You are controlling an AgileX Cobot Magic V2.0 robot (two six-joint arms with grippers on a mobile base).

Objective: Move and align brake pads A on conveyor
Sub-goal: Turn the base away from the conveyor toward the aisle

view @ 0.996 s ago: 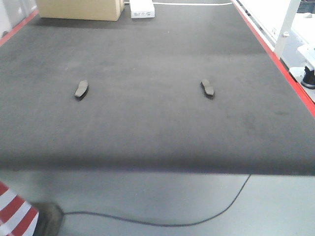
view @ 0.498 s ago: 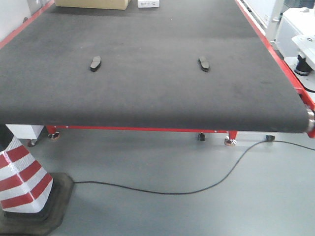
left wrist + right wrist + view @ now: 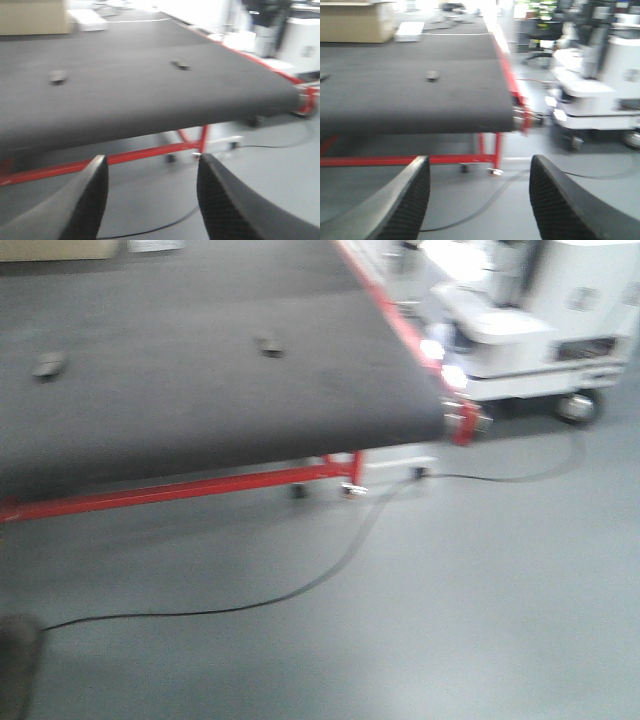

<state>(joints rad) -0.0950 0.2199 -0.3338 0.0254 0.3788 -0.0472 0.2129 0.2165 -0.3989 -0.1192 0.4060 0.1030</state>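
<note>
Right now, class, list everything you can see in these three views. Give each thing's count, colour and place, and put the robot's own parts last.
brake pads: two in view, dark grey, lying apart on the belt, one left and one right.
conveyor: one, charcoal-black belt with red edge and red frame, upper left of the front view.
cardboard box: one, tan, at the belt's far end.
flat box: one, white, beside the cardboard box.
floor: grey, in front of the conveyor.
cable: one, black, trailing across the floor.
wheeled machine: one, white, right of the conveyor.
left gripper: one, black fingers, open, empty.
right gripper: one, black fingers, open, empty.
</note>
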